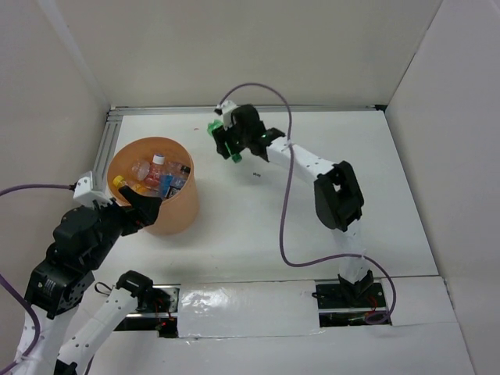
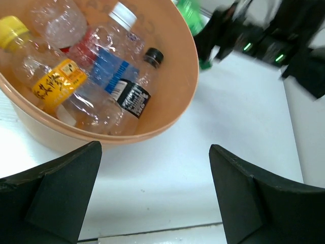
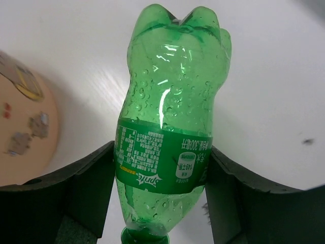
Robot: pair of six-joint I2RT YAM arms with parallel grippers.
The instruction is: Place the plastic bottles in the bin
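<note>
Orange bin [image 1: 178, 212], upright at the table's left, holding a jumble of clear bottles [image 2: 56, 23] lying on their sides: yellow-capped bottle [image 2: 53, 84] with yellow label, white-capped bottle [image 2: 109, 66] with red label, black-capped bottle [image 2: 133, 97] with dark label. Green bottle [image 3: 170, 117] outside, right of the bin, pinched across its label by the right gripper [image 3: 161, 193]

A white table [image 1: 234, 234] fills most of the top view; plain white walls [image 1: 250, 47] close it in at nine, twelve and three o'clock. A grey metal rail [image 1: 312, 108] runs along the table's twelve o'clock edge; a side rail [image 1: 104, 148] comes down from the eleven o'clock corner along the nine o'clock edge. A wrinkled strip of glossy white tape [image 1: 242, 308] lies across the six o'clock edge; a small dark speck [image 1: 256, 175] sits near the table's centre. In the right wrist view a dark mark [image 3: 308, 142] shows at three o'clock on the bare white surface; whether it is the same one I cannot tell.
</note>
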